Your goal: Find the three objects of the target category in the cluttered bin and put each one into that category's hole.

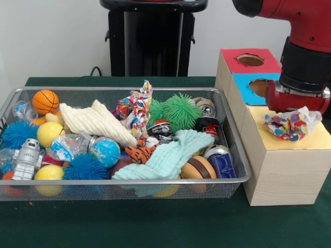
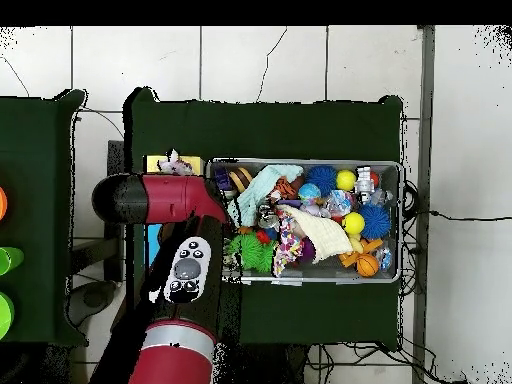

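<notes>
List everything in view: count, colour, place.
Wire mesh bin: one, silver, on the green table.
Printed rags: two seen; one upright mid-bin, one on the yellow-topped box.
Cream cloth: one, bin centre-left.
Mint-green cloth: one, bin front.
Basketball: one, orange, far-left corner.
Spiky balls: two green, two blue.
Yellow balls: two, left.
Globe ball: one, blue.
Toy robot: one, white, left.
Blue-topped hole, red-topped hole: behind the yellow box.
Gripper: red arm, above the rag; fingers hidden.
</notes>
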Controlling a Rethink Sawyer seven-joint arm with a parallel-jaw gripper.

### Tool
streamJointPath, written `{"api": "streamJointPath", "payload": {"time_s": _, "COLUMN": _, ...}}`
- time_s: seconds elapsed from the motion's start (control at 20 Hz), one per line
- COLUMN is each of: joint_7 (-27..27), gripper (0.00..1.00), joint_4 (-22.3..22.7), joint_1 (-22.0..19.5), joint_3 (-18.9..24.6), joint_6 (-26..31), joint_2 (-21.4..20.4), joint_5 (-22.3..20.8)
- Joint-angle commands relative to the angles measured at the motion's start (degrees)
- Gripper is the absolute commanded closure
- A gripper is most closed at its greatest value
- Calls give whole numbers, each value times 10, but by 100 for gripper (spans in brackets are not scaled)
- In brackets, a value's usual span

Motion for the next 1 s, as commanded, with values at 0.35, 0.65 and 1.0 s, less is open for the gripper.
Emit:
{"api": "streamJointPath", "payload": {"time_s": 0.35, "joint_7": 0, "gripper": 100, "joint_4": -8, "joint_1": -22, "joint_3": 33, "joint_6": 168, "joint_2": -90, "joint_5": -28}}
{"api": "streamJointPath", "payload": {"time_s": 0.65, "joint_7": -6, "gripper": 100, "joint_4": -10, "joint_1": -29, "joint_3": 39, "joint_6": 176, "joint_2": -94, "joint_5": -35}}
{"api": "streamJointPath", "payload": {"time_s": 1.0, "joint_7": -21, "gripper": 0, "joint_4": 20, "joint_1": -36, "joint_3": 56, "joint_6": 155, "joint_2": -98, "joint_5": -43}}
